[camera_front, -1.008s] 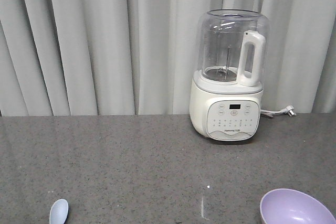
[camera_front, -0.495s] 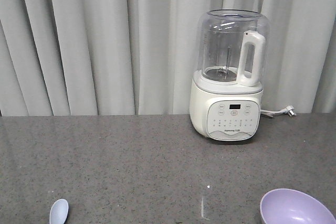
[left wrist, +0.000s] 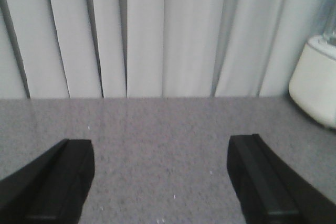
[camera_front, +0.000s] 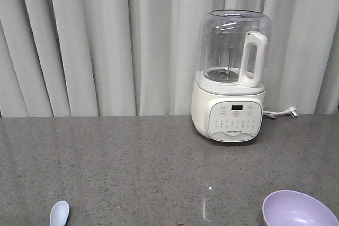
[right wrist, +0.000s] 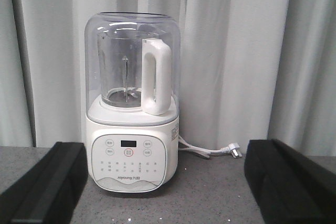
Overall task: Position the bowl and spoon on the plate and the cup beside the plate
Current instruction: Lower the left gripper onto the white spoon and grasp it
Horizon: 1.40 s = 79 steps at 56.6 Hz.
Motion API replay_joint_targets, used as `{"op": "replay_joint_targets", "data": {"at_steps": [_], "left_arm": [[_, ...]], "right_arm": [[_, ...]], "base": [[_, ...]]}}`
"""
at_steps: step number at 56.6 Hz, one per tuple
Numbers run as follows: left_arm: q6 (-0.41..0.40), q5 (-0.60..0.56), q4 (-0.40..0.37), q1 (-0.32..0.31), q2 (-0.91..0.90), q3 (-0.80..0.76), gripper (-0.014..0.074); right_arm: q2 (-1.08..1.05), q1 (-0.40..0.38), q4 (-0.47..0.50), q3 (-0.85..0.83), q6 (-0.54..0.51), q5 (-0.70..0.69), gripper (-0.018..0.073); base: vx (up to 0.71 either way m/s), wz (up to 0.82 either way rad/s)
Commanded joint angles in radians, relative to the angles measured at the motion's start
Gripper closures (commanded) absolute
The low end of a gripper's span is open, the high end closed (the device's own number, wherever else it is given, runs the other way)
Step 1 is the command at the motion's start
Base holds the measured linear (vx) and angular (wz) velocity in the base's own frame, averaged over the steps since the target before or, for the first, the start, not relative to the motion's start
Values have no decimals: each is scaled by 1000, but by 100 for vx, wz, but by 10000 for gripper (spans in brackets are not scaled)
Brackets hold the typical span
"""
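Nothing has shifted since a second ago: both arms and both task pieces sit where they were. Your left gripper (left wrist: pixel 160 161) is spread wide, its black fingers (left wrist: pixel 52 179) level and aimed over the grey speckled countertop (camera_front: pixel 132 157) at the pale pleated curtain (camera_front: pixel 95 41). Your right gripper (right wrist: pixel 167 163) is likewise wide apart and empty, held well above the countertop, squarely facing the white blender with a clear jar (camera_front: pixel 229 78).

In the front view, the short pale blue-white plastic spoon (camera_front: pixel 59 214) lies at the near left edge, rounded scoop pointing toward the curtain; its handle is cropped. The small round lavender-purple bowl (camera_front: pixel 299 210) sits upright at the near right, well apart from the spoon.
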Motion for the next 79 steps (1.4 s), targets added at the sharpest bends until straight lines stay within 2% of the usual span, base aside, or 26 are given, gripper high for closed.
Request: {"op": "replay_joint_targets", "data": {"at_steps": [1,5,12,28,33,46,51,79], "left_arm": [[-10,86,-34,-1,31,-116,-18],[-10,194,-75,-1,83,-189,-9],[1,300,-169,-3,188,-217,10],[-12,420,-174,-140,429,-214,19],[-50,470,-145,-171,483,-214,19],[-202,542,43,-213,575,-214,19],[-246,541,73,-220,585,-214,20],[-324,486,84,-221,676,-215,22]], "right_arm": [[-4,-6,-2,-34,2,-83,-42],[-4,-6,-2,-34,2,-83,-18],[-4,-6,-2,-34,3,-83,-4],[-4,-6,-2,-34,3,-82,-4],[-4,-6,-3,-34,2,-80,-4],[-4,-6,-3,-34,2,-63,-4],[-4,-6,-5,-34,0,-56,-4],[-4,-5,-6,-34,0,-49,-4]], "base": [[0,0],[0,0],[0,0],[0,0],[0,0],[0,0],[0,0],[0,0]]}}
